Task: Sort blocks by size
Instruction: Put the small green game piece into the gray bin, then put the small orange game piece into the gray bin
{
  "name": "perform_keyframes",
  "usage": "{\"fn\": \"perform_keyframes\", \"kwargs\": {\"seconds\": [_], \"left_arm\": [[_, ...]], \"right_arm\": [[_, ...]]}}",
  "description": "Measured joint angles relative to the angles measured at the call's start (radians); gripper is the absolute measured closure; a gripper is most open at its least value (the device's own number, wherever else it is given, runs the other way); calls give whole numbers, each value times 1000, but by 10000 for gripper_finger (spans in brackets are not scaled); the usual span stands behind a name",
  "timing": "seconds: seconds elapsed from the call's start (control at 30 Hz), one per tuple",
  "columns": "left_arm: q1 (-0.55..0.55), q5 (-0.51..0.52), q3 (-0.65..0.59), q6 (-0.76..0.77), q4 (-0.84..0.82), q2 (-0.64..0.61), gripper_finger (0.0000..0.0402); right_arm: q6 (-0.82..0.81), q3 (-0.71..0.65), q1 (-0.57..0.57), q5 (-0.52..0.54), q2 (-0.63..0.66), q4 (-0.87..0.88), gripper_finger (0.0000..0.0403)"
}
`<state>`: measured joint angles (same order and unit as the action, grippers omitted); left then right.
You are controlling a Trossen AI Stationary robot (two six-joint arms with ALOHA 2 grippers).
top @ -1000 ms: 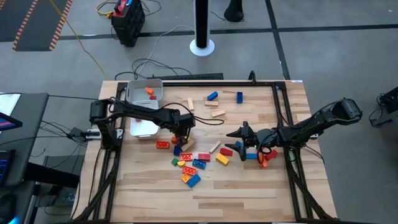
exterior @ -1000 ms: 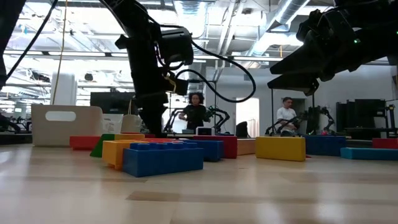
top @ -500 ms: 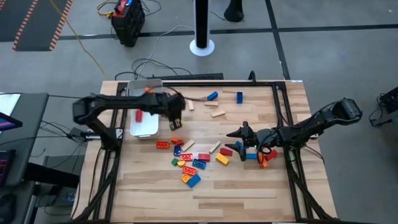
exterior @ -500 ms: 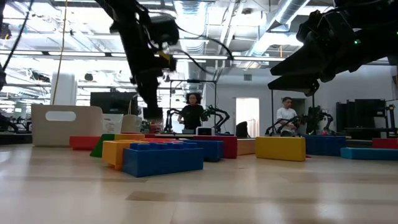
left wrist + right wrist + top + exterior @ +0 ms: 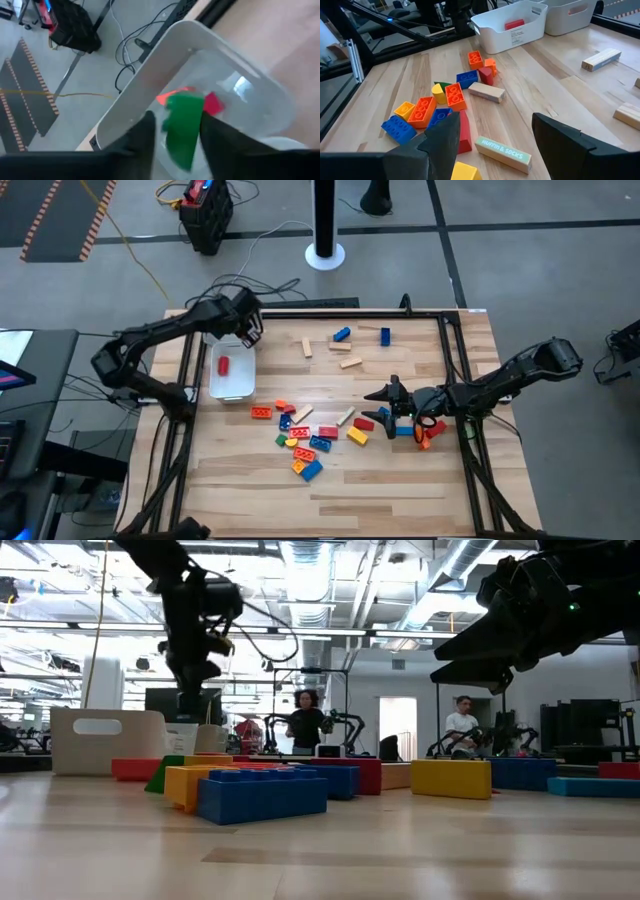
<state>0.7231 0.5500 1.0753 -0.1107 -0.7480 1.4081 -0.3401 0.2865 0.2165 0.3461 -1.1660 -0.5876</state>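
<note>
Left gripper (image 5: pixel 176 132), jaws parted around a green block (image 5: pixel 183 129) over the far-left tray (image 5: pixel 232 385) holding red pieces; most blocks (image 5: pixel 305 442) unsorted mid-table

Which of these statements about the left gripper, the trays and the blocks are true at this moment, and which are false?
1. The left gripper is over a white tray. True.
2. A green block shows between the left gripper's fingers above a white tray. True.
3. The right gripper grips a blue block. False: its fingers stand apart with nothing between them, near the scattered blocks.
4. The near white tray holds no blocks. False: a red block lies in it.
5. Two blue blocks lie apart from the main pile, toward the table's far edge. True.
</note>
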Motion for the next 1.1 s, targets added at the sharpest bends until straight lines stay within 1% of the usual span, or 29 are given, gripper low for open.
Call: {"fn": "perform_keyframes", "kwargs": {"seconds": [0.13,0.2,0.27,0.37,0.47,0.6,0.67,0.77,0.9,1.1], "left_arm": [[23,-10,11,-22,10,0,167],[12,-28,32,-24,2,-3,139],[-23,-122,47,-43,-5,-6,125],[-116,-313,48,-69,-17,0,125],[-257,-381,39,-87,-27,25,138],[-465,-416,14,-128,-80,63,155],[-551,-417,-3,-109,-74,81,161],[-648,-412,-7,-63,-72,119,166],[-714,-409,-7,-23,-41,165,167],[-721,-398,-8,-33,30,226,167]], "right_arm": [[0,0,0,0,0,0,129],[0,0,0,0,0,0,129],[0,0,0,0,0,0,129],[0,0,0,0,0,1,129],[1,0,0,0,0,8,129],[0,0,0,0,0,13,129],[0,0,0,0,0,14,129],[1,0,0,0,0,14,129],[2,0,0,0,0,13,129],[0,0,0,0,0,2,129]]}}
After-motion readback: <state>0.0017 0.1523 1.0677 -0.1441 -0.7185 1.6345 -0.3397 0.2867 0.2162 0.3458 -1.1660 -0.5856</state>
